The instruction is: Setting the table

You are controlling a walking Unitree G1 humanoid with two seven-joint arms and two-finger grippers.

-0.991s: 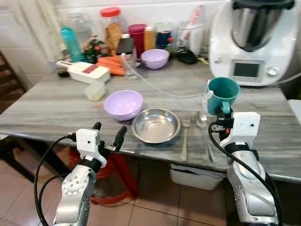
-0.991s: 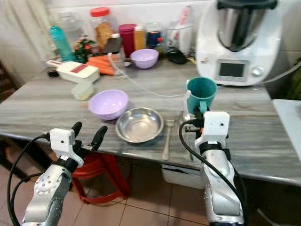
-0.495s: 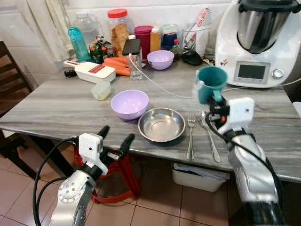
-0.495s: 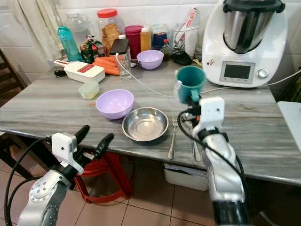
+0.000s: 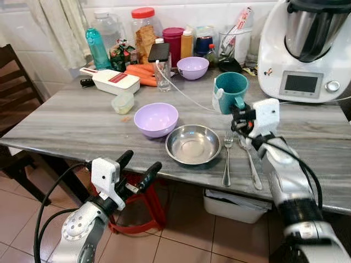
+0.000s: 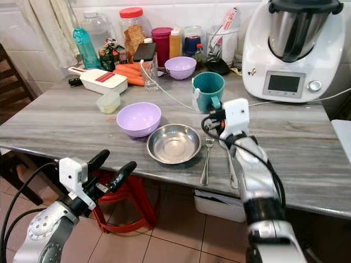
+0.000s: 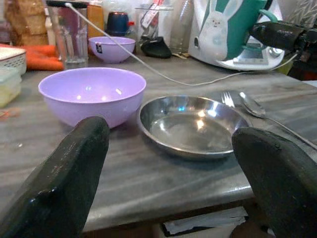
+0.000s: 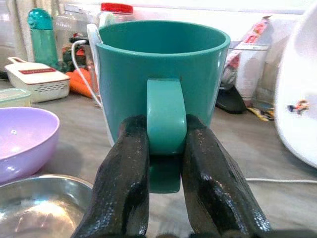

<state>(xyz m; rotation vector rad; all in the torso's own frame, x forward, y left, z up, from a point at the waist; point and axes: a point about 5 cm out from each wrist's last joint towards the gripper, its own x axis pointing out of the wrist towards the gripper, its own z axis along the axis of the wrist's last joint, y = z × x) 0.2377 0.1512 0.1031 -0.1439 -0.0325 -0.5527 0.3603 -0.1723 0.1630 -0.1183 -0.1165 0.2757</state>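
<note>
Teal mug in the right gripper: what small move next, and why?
Probably lower the teal mug straight down onto the table beyond the fork and spoon. The right gripper clamps its handle, it hangs upright there, and the steel dish is already set.

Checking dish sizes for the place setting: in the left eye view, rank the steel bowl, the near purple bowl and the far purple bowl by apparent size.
1. steel bowl
2. near purple bowl, only slightly smaller
3. far purple bowl, though it sits farther from the camera, so true size is unsure
</note>
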